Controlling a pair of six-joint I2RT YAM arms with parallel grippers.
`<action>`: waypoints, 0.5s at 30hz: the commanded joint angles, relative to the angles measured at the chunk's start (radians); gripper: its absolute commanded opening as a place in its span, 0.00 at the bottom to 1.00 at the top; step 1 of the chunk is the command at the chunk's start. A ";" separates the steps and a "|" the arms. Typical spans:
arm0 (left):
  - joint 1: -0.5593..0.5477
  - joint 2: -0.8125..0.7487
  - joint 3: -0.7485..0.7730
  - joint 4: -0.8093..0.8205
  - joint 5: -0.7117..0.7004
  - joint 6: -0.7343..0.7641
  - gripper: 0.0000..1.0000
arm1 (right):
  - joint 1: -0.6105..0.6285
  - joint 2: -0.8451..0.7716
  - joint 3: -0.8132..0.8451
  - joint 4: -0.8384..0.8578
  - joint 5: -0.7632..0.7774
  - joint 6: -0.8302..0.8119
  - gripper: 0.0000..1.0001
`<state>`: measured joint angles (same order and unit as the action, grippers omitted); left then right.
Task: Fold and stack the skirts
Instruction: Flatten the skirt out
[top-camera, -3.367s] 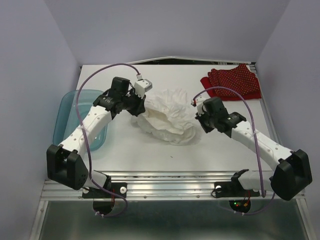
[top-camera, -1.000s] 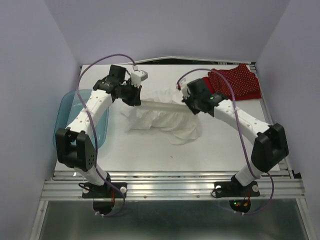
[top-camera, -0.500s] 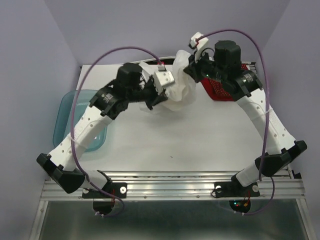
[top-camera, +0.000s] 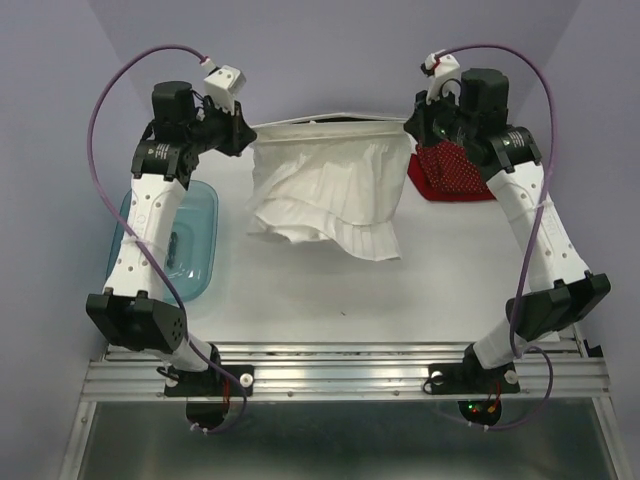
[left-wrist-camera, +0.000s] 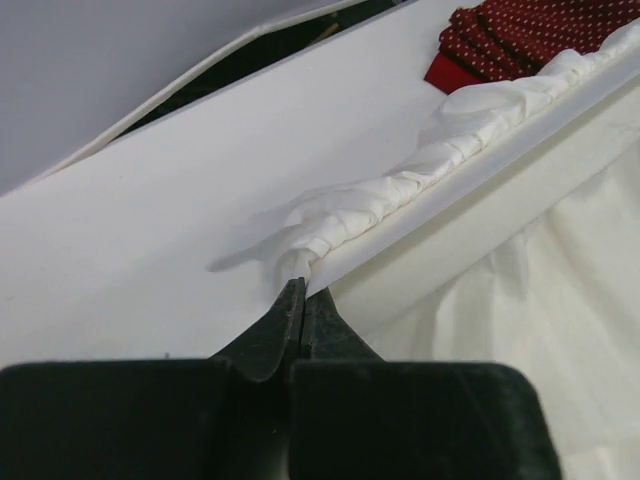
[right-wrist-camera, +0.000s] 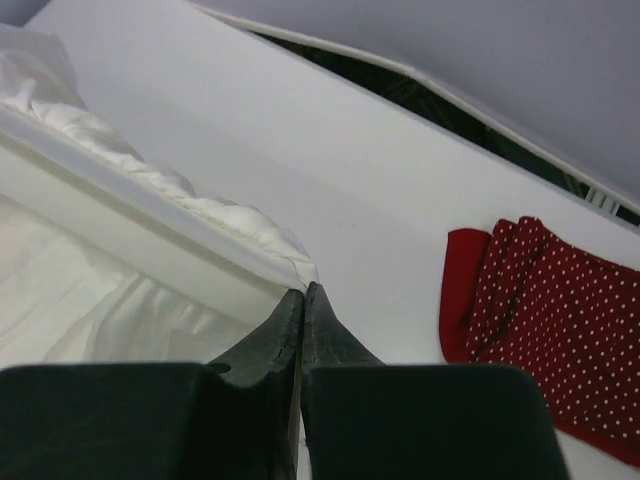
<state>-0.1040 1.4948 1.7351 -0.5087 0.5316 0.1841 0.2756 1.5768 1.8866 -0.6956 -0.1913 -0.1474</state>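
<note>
The white skirt hangs spread in the air by its waistband, its hem resting on the table. My left gripper is shut on the waistband's left end, seen pinched at the fingertips in the left wrist view. My right gripper is shut on the right end of the white skirt, the waistband corner nipped at its tips. The red polka-dot skirt lies folded on the table at the back right, partly behind the right arm; it shows too in the right wrist view and the left wrist view.
A translucent teal tub stands at the table's left edge, under the left arm. The white table ends at a metal rail in front. Purple walls close in on the left, back and right.
Both arms have lifted and moved apart. The white skirt, bunched up between them half a second ago, is now stretched wide by its waistband and hangs down.
</note>
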 joint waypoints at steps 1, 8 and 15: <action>0.041 -0.040 0.046 0.018 0.015 -0.011 0.00 | -0.069 -0.014 0.114 0.058 0.161 -0.014 0.01; -0.114 -0.177 -0.144 0.002 0.105 0.101 0.00 | -0.049 -0.058 0.066 -0.018 -0.052 0.020 0.01; -0.229 -0.228 -0.190 -0.017 0.091 0.065 0.00 | 0.022 -0.127 -0.030 -0.054 -0.177 0.043 0.01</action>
<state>-0.3389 1.3159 1.5475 -0.5339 0.6418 0.2546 0.2855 1.5303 1.8763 -0.7555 -0.3401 -0.1219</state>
